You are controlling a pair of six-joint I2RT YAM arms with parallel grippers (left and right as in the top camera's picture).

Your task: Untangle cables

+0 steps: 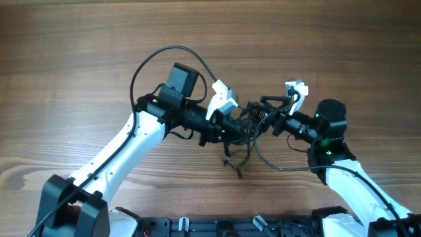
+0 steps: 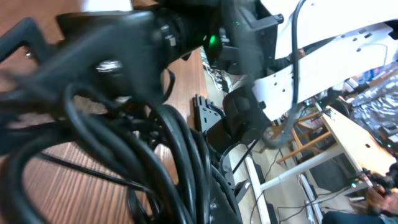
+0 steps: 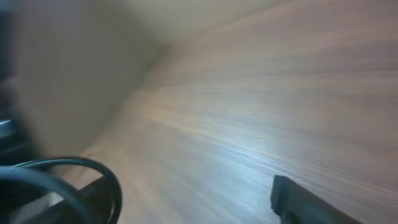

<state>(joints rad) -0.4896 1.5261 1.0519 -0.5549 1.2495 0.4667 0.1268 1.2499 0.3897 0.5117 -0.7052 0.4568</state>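
Observation:
The cables (image 1: pixel 253 117) form a small black knotted bundle held above the middle of the table, and a few strands (image 1: pixel 238 164) dangle from it down to the wood. My left gripper (image 1: pixel 238 128) is shut on the bundle's left side. In the left wrist view the cables (image 2: pixel 180 155) fill the lower left and middle of the frame and hide the fingers. My right gripper (image 1: pixel 268 113) sits just right of the bundle. In the blurred right wrist view it (image 3: pixel 186 193) stands open, with one fingertip (image 3: pixel 298 202) at the lower right, bare wood in the gap and a cable loop (image 3: pixel 102 171) at the left.
A thick black arm cable (image 1: pixel 158 56) loops above the left arm. The wooden table (image 1: pixel 79 72) spreads all round. A black frame (image 1: pixel 217 227) runs along the front edge. Past that edge, the left wrist view shows the floor and a white stand (image 2: pixel 292 174).

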